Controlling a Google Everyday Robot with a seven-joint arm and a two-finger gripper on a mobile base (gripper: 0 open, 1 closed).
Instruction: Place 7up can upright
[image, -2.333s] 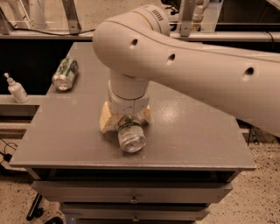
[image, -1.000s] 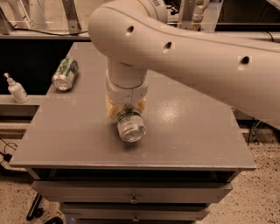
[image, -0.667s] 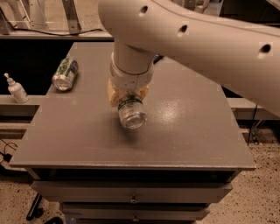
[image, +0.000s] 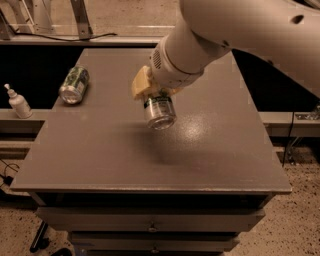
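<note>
While aloft, 7up can (image: 159, 112) in pincer (image: 154, 96)

7up can (image: 159, 113) sits clamped in the gripper (image: 153, 96), tilted, silver end facing out, clear above the surface (image: 100, 150).

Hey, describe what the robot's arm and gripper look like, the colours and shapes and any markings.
The arm is a thick, smooth, cream-white tube with a few small dark round holes and fine perforations near the wrist. No cables or lettering show. The gripper, above the table's middle and shut on the 7up can, has pale tan, blocky jaws.
</note>
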